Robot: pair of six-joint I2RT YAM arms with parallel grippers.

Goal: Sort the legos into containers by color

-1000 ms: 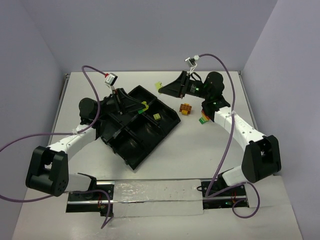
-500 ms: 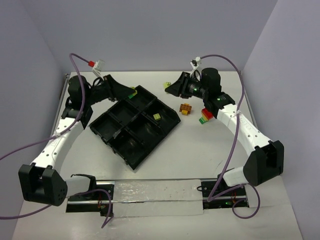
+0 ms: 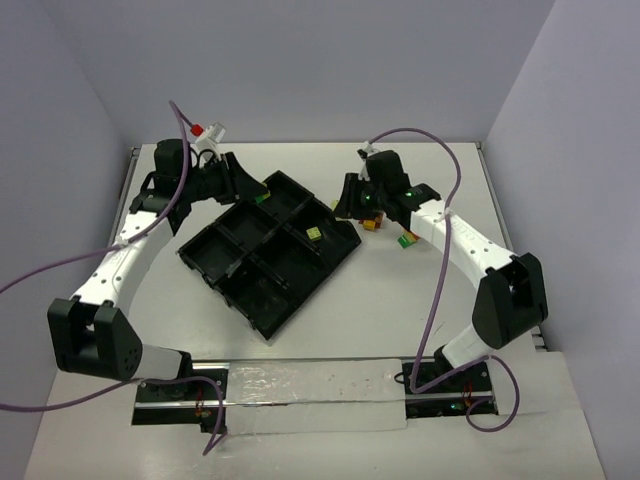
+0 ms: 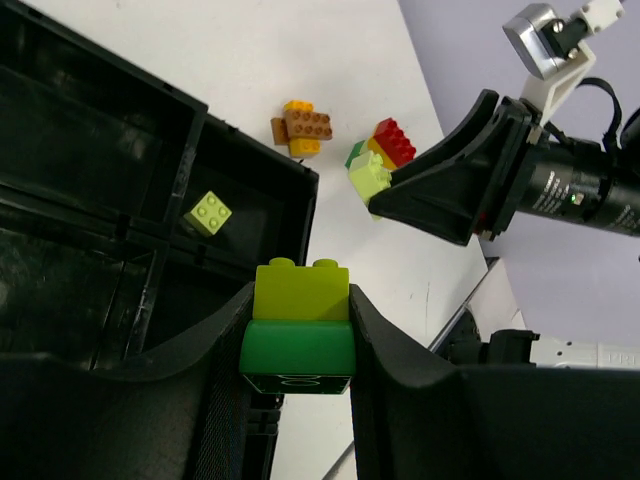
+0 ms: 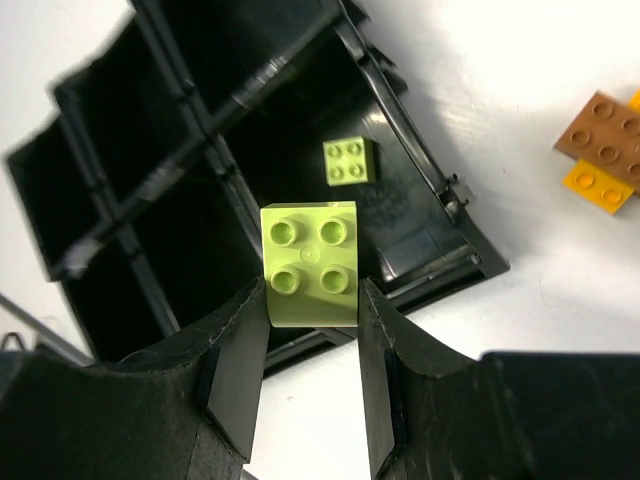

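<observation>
My left gripper [image 4: 300,300] is shut on a stack of two legos [image 4: 298,345], a yellow-green brick on a green one. It hangs over the far corner of the black tray of containers [image 3: 250,285]. My right gripper [image 5: 310,292] is shut on a pale yellow-green lego [image 5: 310,250], above the tray's right-hand edge [image 5: 470,235]. A second pale yellow-green lego [image 5: 350,161] lies in the compartment just below. In the top view the left gripper [image 3: 262,195] and right gripper [image 3: 336,205] face each other across the tray's far right side.
On the table right of the tray lie a brown and orange lego cluster [image 3: 372,224] and a red, green and yellow cluster [image 3: 406,240]. The other compartments look dark and bare. A foil-covered strip [image 3: 310,385] runs along the near edge between the arm bases.
The right gripper has come down and slightly right with its pale brick to the tray's right edge. The left arm swung off the tray to the far left, then edged back to the far corner.
</observation>
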